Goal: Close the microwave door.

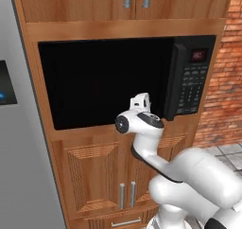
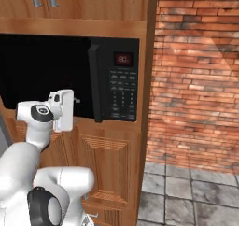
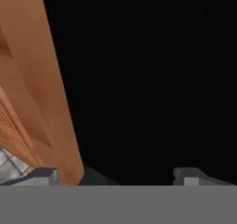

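The glossy black microwave door (image 1: pixel 104 81) sits flush, shut against the built-in microwave (image 1: pixel 191 76).

The glossy black microwave door (image 1: pixel 104 81) is lying flush in the wooden cabinet front (image 1: pixel 94 171), blocking the cavity. Its thick black bar handle (image 2: pixel 95 82) is jutting out at its right edge, and the two-finger gripper (image 3: pixel 115 174) is crowding the door's lower part.

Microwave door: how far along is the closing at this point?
The microwave door looks flush with the microwave front, handle beside the keypad, so closing looks done or nearly so. The gripper is open, close against the black panel beside the cabinet frame. What seems left is confirming the latch and pulling the arm back.
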